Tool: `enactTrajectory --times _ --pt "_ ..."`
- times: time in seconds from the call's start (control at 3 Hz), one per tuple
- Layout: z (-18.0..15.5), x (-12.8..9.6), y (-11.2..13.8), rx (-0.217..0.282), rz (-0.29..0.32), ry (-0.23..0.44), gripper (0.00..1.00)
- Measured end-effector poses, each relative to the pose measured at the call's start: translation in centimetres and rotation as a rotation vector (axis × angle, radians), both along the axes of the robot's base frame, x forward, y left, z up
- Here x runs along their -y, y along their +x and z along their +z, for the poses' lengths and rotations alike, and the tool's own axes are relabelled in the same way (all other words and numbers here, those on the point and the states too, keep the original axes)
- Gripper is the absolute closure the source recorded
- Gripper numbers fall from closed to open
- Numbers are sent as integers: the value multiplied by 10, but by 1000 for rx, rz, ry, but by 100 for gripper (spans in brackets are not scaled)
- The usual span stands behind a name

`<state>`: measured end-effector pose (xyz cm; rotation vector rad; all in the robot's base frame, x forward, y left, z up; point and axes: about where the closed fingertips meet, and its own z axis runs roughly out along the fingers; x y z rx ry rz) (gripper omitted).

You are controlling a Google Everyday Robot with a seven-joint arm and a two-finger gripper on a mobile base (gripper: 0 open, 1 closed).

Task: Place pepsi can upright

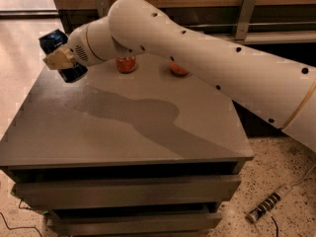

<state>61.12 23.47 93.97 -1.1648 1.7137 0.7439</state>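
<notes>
Gripper (60, 59) clamps tilted pepsi can (52, 40) above far-left corner of table (123, 147) | step: positioning | next: straighten can, lower, release.

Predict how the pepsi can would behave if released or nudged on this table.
Held tilted in the tool near the table's far-left corner, the pepsi can is a smooth cylinder, so it would likely roll if dropped sideways. Its glossy metal skin probably slips and dents easily. Being taller than wide, it might tip if nudged upright.

Lab-like test space: grey drawer bench (98, 147), speckled stone floor (279, 169), trailing power strip (264, 206); the claw (61, 58) clasps a dark blue pepsi can (52, 39) at the bench's far-left corner.
</notes>
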Motion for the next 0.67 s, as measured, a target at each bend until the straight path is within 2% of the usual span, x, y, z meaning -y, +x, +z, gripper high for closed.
enactTrajectory --times 0.33,0.67 --pt "-4 -8 -9 80 79 63 100" --pt "-9 -14 -17 170 134 93 100"
